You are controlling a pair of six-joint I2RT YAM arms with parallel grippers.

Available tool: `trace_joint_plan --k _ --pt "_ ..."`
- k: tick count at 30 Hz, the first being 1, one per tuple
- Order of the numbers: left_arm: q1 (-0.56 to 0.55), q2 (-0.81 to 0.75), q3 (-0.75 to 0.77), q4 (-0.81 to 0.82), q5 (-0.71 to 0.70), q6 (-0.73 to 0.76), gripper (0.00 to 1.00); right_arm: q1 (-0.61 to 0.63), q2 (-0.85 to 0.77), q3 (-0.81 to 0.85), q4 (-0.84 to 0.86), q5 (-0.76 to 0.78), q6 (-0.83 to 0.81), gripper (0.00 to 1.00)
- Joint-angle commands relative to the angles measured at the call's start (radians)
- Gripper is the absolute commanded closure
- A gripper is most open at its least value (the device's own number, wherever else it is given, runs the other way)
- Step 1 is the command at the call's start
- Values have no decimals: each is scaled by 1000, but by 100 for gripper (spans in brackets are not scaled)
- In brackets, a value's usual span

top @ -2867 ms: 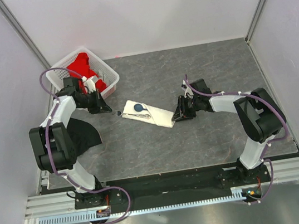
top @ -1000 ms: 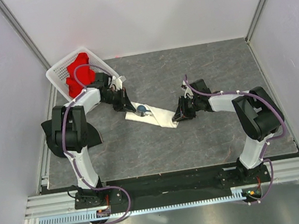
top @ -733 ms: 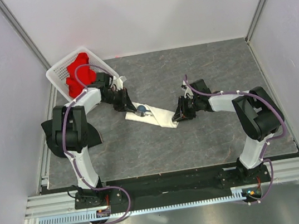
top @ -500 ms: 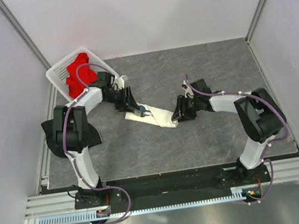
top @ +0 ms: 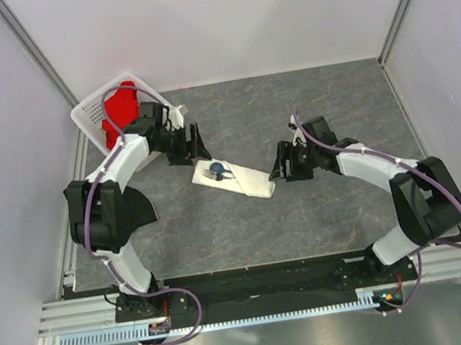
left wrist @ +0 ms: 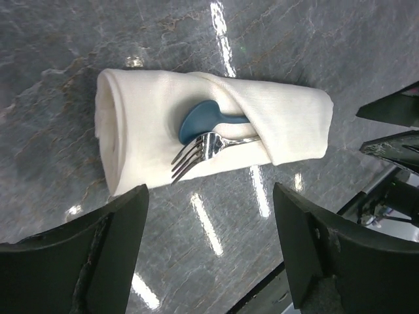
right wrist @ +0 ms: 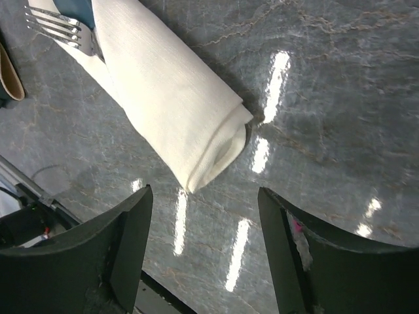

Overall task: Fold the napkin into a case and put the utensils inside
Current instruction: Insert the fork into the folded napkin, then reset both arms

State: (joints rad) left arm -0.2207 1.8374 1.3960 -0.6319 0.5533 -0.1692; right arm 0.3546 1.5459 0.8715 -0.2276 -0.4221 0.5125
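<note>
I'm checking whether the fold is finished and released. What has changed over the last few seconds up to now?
The left end effector moved away from the basket, opened and released the case. The right end effector opened and backed away rightward. The case stayed put, with the blue spoon and fork tucked inside; the basket is unmoved.

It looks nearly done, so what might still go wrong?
The fork and spoon heads stick out of the folded napkin, held only by a flap; a nudge might slide them out. Both arms' jaws stand open close to the napkin's ends, so they could snag the cloth when pulling away. The rolled end looks loose and may spring open.
</note>
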Motion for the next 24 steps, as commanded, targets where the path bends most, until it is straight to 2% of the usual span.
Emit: trace_joint_plan --k 1,4,7,8,9,10,11,12,14,16,19,24 --pt "-20 -167 15 -12 -43 -32 16 4 -122 -42 -75 75 -55 26" --pt "-112 -279 -41 3 -94 -39 16 9 -210 -69 -113 111 -84 24" --pt "-288 -423 -168 119 -209 -99 16 12 -308 -100 -137 160 -101 21" --pt "-390 -463 -216 168 -263 -145 16 14 -360 -120 -138 167 -98 15" --pt "-440 -501 -321 301 -277 -160 16 12 -386 -130 -138 172 -94 12" --pt "-483 -591 -374 360 -295 -179 16 12 -412 -141 -133 180 -72 9" --pt "-562 -631 -429 429 -353 -214 15 14 -469 -170 -131 184 -62 2" --pt "-600 -682 -542 495 -381 -233 14 14 -501 -189 -127 193 -43 2" --pt "-682 -802 -653 702 -417 -271 13 12 -608 -256 -93 195 0 2" --pt "-727 -906 -776 814 -449 -273 11 12 -680 -301 -55 189 35 2" --pt "-781 -989 -874 837 -495 -273 11 12 -800 -354 -44 143 89 2" --pt "-787 -1168 -1012 871 -489 -311 10 14 -923 -456 18 105 181 2"
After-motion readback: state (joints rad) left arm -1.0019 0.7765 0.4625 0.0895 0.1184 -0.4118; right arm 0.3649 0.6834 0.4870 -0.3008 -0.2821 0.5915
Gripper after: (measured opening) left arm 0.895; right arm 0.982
